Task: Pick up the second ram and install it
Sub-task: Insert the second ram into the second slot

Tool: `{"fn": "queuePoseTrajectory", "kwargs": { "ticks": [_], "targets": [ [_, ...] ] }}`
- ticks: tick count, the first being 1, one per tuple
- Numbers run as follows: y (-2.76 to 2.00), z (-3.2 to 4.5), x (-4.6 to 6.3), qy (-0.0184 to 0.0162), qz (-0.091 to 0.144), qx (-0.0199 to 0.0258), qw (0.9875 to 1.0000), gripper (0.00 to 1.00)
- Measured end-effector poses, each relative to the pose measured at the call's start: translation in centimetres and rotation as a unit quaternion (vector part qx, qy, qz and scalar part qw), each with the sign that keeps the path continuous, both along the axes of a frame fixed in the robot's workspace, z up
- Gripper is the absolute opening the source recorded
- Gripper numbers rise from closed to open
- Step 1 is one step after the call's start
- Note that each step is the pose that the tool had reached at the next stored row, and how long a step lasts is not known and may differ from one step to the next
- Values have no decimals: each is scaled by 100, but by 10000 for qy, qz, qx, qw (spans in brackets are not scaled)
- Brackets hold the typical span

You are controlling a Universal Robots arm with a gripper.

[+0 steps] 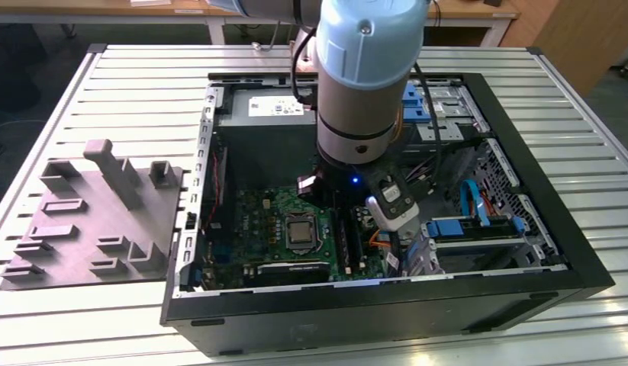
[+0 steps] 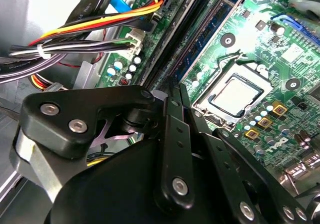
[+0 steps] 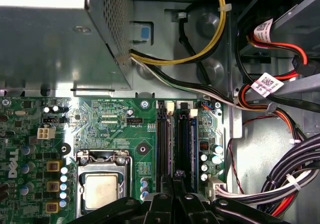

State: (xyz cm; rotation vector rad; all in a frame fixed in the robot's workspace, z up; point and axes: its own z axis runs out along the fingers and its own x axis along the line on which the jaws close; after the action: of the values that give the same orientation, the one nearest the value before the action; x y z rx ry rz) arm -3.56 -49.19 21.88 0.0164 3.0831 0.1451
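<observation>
Exterior view, starting at its left: a grey tray [image 1: 90,229] with blocky holders lies on the metal table [image 1: 120,84]. Just beside it sits the open black computer case [image 1: 395,305]. Inside, a grey power box [image 1: 262,133] is at the far end. A green board [image 1: 247,217] with a square silver socket [image 1: 298,229] lies flat on the bottom. The big pale-blue arm [image 1: 359,84] reaches straight down into the middle of the case, just to the exterior view's right of the socket. Further right are blue drive holders [image 1: 466,227].

In the first wrist view, the gripper [image 3: 177,174] points its black tips at the long black slot strips [image 3: 161,139] beside the socket. The fingers [image 3: 172,180] sit close together. The second ram [image 3: 183,136] looks like the thin blue-green strip standing on edge among those strips, right at the tips. The fingers seem to pinch it, but the strip is so thin that I am not sure. A fat bundle of wires [image 3: 300,179] lies near.
</observation>
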Motion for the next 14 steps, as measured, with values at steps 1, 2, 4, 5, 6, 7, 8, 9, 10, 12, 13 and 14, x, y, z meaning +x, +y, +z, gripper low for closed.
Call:
{"fn": "queuePoseTrajectory", "kwargs": {
  "ticks": [1,2,4,5,6,7,8,9,10,12,13,14],
  "targets": [
    [0,0,0,-1,0,17,10000,12],
    [0,0,0,-1,0,29,10000,12],
    [1,-1,1,-1,1,41,10000,12],
    [1,-1,1,-1,1,45,10000,12],
    [1,-1,1,-1,1,47,10000,12],
    [1,-2,1,-1,1,50,10000,12],
    [1,-2,1,-2,1,52,10000,12],
    [1,-2,1,-1,1,53,10000,12],
    [1,-2,1,-1,1,53,10000,12],
    [1,-2,1,-1,1,54,10000,12],
    [1,-2,1,-1,1,56,10000,12],
    [0,-2,0,-1,1,59,10000,12]
  ]
}}
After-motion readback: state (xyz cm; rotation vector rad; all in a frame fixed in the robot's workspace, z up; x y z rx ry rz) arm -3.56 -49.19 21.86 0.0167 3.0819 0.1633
